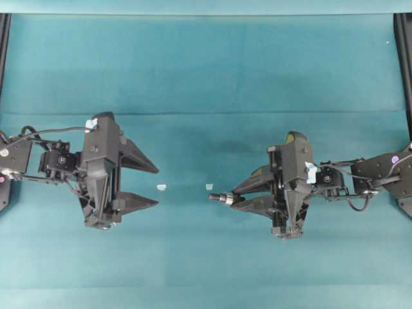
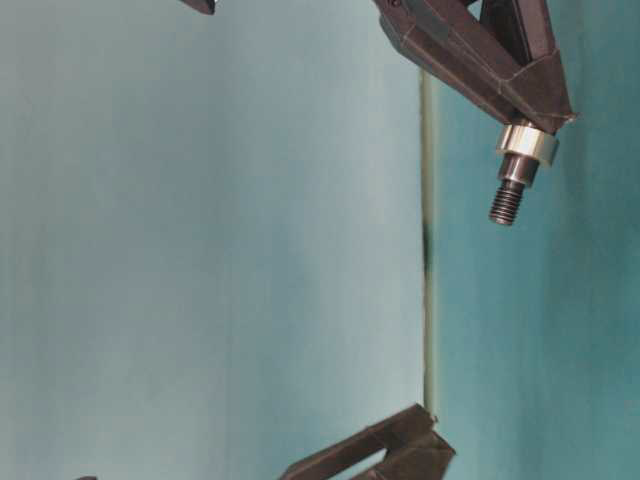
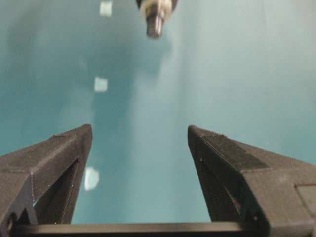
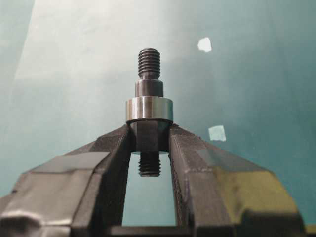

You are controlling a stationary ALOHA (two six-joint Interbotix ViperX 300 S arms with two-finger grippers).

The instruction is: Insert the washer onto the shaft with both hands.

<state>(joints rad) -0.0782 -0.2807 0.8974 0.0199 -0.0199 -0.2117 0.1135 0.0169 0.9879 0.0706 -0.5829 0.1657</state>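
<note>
Two black robot arms face each other over a teal cloth-covered table (image 1: 206, 77). The right gripper (image 4: 149, 143) is clenched on the shaft (image 4: 148, 89), a slim dark metal rod with threaded ends, pinching it at mid-length so that one threaded end pokes out beyond the fingertips and the other sits in the gap behind them. The washer (image 4: 148, 109), a shiny metal ring, is already seated around the shaft, resting against the fingertips. From overhead, the shaft points toward the middle of the table, held above the cloth.

The left gripper (image 1: 149, 183) is released, its two fingers (image 3: 59, 163) spread wide with nothing between them. It faces the shaft tip from well apart.

A few small pale tape scraps (image 1: 161, 187) lie on the cloth between the two grippers. No container shows in any view.
</note>
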